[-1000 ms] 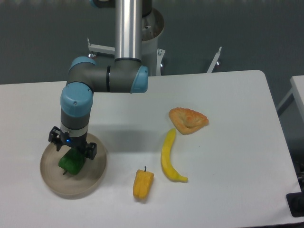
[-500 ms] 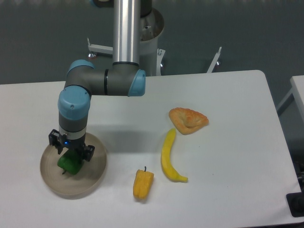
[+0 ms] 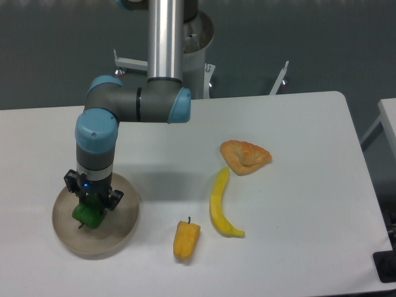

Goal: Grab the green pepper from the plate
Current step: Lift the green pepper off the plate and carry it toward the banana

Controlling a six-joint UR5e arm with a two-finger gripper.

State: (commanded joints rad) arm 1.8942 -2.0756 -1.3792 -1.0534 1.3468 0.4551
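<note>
Small glossy green bell pepper (image 3: pixel 88 215) sits on the left-centre of the round shallow beige plate (image 3: pixel 122 232), near the front-left corner of the white table (image 3: pixel 297 204). Dark stem end points down-left toward the camera.

Black two-finger gripper (image 3: pixel 93 199) is straight over the pepper, wrist vertical, body covering the pepper's top. Fingers reach down onto or around the upper part of the pepper. They're no longer spread wide, but I can't tell from this view whether they're still closing or already pinching: the finger tips are hidden by the gripper body and the pepper itself.

Progress, as I read it: approach and descent done, gripper at grasp height. Pepper looks to be resting on the plate, no visible gap under it, so the lift has not started. Left to do: confirm or finish the close, then raise it clear of the plate rim.

Risk: the pepper is lumpy and glossy, so a pinch high on it could slip or roll it.

Other items are well apart, right of the plate, and not in the way: small yellow-orange pepper (image 3: pixel 186 240) nearest, curved yellow banana (image 3: pixel 220 207) beyond it, triangular golden-brown pastry (image 3: pixel 245 156) further back.
</note>
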